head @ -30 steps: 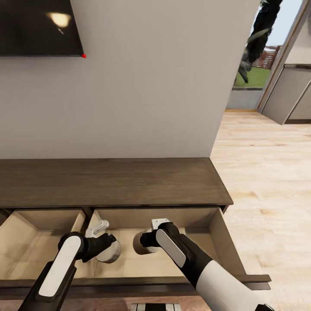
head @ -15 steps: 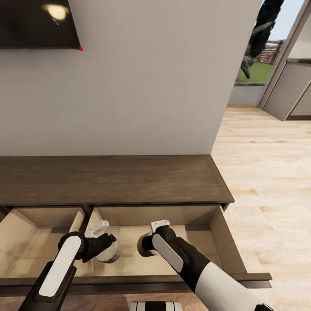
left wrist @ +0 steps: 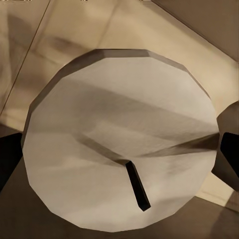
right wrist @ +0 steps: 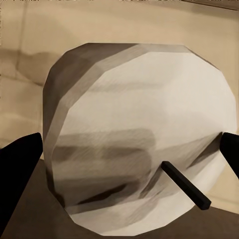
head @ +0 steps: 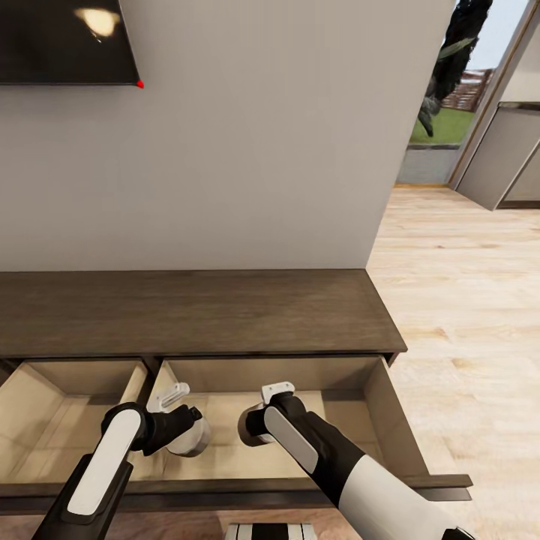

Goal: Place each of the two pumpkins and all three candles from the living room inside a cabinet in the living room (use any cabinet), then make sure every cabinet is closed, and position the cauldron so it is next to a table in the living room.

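The cabinet [head: 195, 311] is a long dark-brown unit with two drawers pulled open, their insides pale tan. My left gripper [head: 189, 433] is shut on a whitish-grey candle [head: 196, 446] over the left end of the right drawer [head: 390, 420]. My right gripper [head: 251, 424] is shut on a second candle [head: 246, 433] a little to the right in the same drawer. In the left wrist view the candle [left wrist: 114, 114] shows its black wick between dark fingertips [left wrist: 7, 154]. In the right wrist view that candle [right wrist: 139, 124] sits between fingertips [right wrist: 20, 159].
The left drawer [head: 30, 390] stands open beside the right one, split by a dark divider [head: 150, 371]. A TV [head: 60, 41] hangs on the wall above. Wooden floor [head: 465, 300] stretches to the right toward a glass door.
The head camera shifted slightly a second ago. My right gripper moved a little lower and to the right with its candle. Over the last half second nothing moved.
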You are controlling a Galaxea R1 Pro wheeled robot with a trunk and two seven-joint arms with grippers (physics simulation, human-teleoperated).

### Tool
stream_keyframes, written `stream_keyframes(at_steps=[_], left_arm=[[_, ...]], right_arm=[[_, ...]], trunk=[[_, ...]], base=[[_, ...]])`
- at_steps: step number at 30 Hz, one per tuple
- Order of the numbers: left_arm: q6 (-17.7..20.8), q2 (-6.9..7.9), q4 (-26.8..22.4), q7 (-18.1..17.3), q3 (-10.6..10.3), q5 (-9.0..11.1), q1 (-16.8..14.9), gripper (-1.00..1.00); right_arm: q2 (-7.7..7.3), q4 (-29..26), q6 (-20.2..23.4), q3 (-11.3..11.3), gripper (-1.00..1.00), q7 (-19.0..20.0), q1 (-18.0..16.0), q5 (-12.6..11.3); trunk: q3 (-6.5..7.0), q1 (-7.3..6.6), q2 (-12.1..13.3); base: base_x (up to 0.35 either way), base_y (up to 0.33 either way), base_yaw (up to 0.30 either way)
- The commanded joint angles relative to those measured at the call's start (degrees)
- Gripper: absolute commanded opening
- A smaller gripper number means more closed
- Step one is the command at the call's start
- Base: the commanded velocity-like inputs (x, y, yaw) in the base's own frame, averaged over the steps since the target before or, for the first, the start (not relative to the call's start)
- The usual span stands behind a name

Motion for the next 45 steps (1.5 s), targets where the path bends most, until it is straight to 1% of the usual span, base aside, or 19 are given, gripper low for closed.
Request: stream_keyframes(at_steps=[1, 18, 24, 27, 35, 45], left_arm=[[0.03, 0.05, -0.06, 0.59, -0.07, 0.51, -0.04, -1.00], [0.03, 0.05, -0.06, 0.60, -0.09, 0.52, -0.04, -1.00], [0.02, 0.05, -0.06, 0.60, -0.11, 0.52, -0.04, -1.00], [0.01, 0.05, -0.06, 0.60, -0.07, 0.52, -0.04, -1.00], [0.01, 0.05, -0.06, 0.60, -0.07, 0.52, -0.04, -1.00], [0.02, 0.05, -0.06, 0.60, -0.05, 0.52, -0.04, -1.00]], right_arm=[[0.00, -0.06, 0.05, 0.12, -1.00, -0.61, -0.06, -0.51], [0.00, -0.13, 0.04, 0.12, -1.00, -0.52, -0.06, -0.51], [0.00, -0.13, 0.02, 0.12, -1.00, -0.51, -0.06, -0.51], [0.00, -0.13, 0.00, 0.12, -1.00, -0.51, -0.06, -0.50], [0.00, -0.13, 0.00, 0.12, -1.00, -0.51, -0.06, -0.51], [0.00, -0.13, -0.02, 0.17, -1.00, -0.51, -0.06, -0.51]], trunk=[[-0.05, -0.01, -0.02], [-0.05, -0.01, -0.02], [-1.38, 0.15, -0.10], [-1.38, 0.15, -0.10], [-3.15, 0.35, -0.21], [-3.15, 0.35, -0.21]], base=[[0.058, 0.000, 0.000], [0.030, 0.000, 0.000], [0.000, 0.000, 0.000], [0.000, 0.000, 0.000], [0.000, 0.000, 0.000], [0.000, 0.000, 0.000]])
